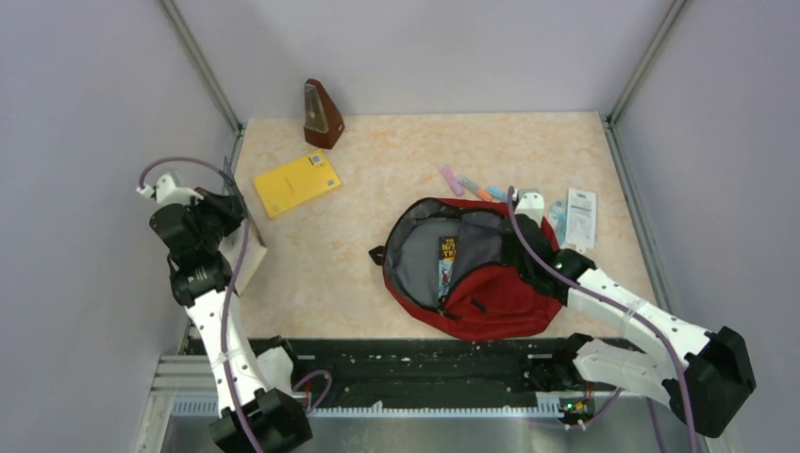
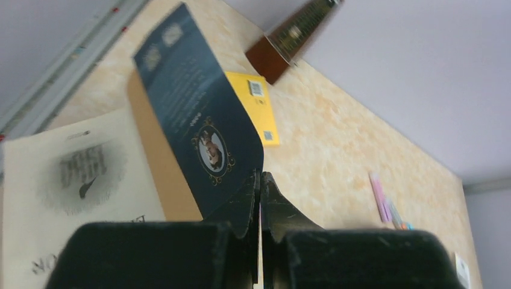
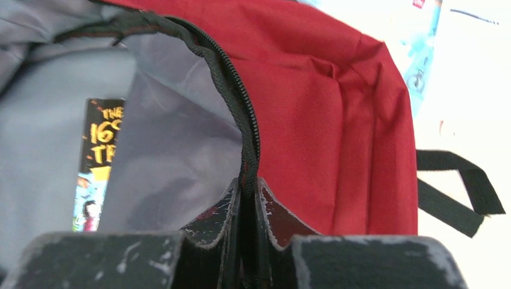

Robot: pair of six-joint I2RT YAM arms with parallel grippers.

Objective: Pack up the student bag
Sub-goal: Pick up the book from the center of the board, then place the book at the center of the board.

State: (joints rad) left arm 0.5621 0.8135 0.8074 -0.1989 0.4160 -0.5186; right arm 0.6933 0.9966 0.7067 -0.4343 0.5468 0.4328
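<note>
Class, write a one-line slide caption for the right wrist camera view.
Right gripper pinches the zipper rim of the open student bag, a colourful book tucked inside.

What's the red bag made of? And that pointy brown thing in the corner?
The student bag looks like soft woven cloth, matte red: it sags and creases, with a smooth grey lining and a black zipper. The metronome looks like dark reddish-brown wood, stiff and straight-edged, though it could be plastic.
</note>
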